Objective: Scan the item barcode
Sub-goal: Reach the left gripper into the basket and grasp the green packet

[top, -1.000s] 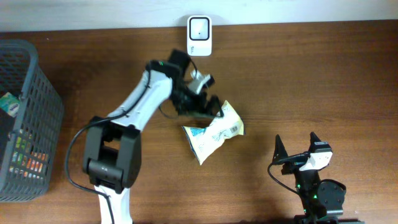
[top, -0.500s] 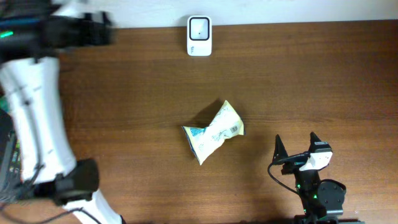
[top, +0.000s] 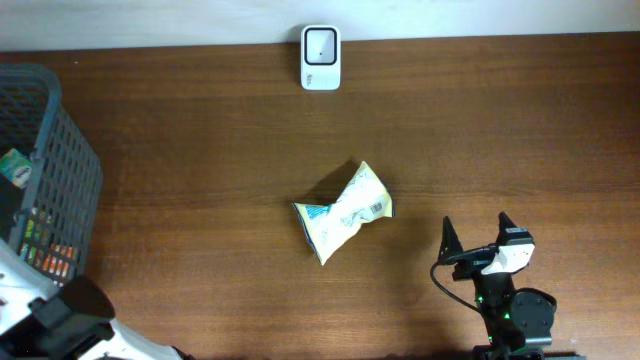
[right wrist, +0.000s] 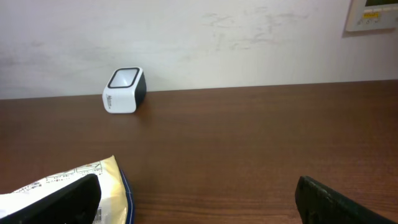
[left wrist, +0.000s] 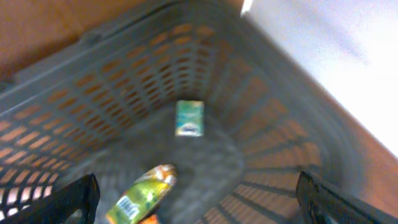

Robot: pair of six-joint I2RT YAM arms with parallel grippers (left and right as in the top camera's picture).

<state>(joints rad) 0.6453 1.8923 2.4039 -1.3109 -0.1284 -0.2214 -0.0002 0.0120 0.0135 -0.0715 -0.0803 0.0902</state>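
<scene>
Snack bag (top: pixel 343 212) lies diagonally, lower-left to upper-right.
Barcode possibly faces up; left end effector (left wrist: pixel 199 196) and right end effector (top: pixel 474 238) spread wide, empty.

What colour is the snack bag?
The snack bag is pale yellow with blue trim; the overhead view shows it best.

A crumpled pale-yellow snack bag (top: pixel 343 212) with blue print lies flat, well apart from the small white scanner (top: pixel 320 44).

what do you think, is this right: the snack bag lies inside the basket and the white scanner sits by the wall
Not quite. The snack bag lies on the table, well apart from the basket, as the overhead view shows. The white scanner does sit by the wall.
</scene>
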